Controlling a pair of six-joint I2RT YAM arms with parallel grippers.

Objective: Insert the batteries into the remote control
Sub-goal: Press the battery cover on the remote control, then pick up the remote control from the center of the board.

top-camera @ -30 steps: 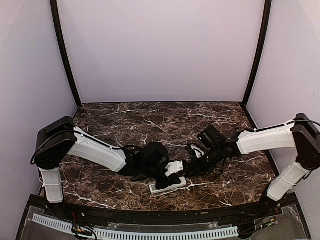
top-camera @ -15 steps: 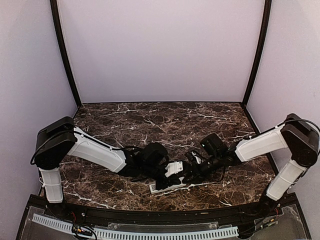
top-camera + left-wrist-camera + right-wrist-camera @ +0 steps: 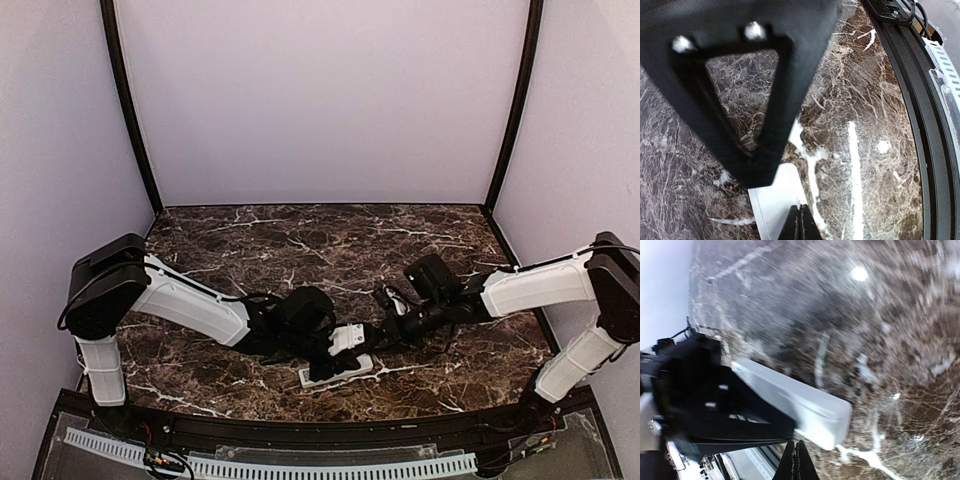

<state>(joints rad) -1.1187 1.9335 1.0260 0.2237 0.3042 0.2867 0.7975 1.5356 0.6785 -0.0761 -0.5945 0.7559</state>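
the remote control [image 3: 801,401] is a slim white bar with rounded corners, lying flat on the dark marble table [image 3: 250,250] near its front edge. the left gripper [image 3: 800,210], just above it, and the right gripper [image 3: 798,447] are both pinched closed, holding nothing.

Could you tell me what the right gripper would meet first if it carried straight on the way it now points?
Probably the remote control, whose white end lies just ahead of the shut right gripper, though depth is hard to judge.

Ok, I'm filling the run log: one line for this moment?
left gripper shut | right gripper shut | both at remote control | batteries not visible
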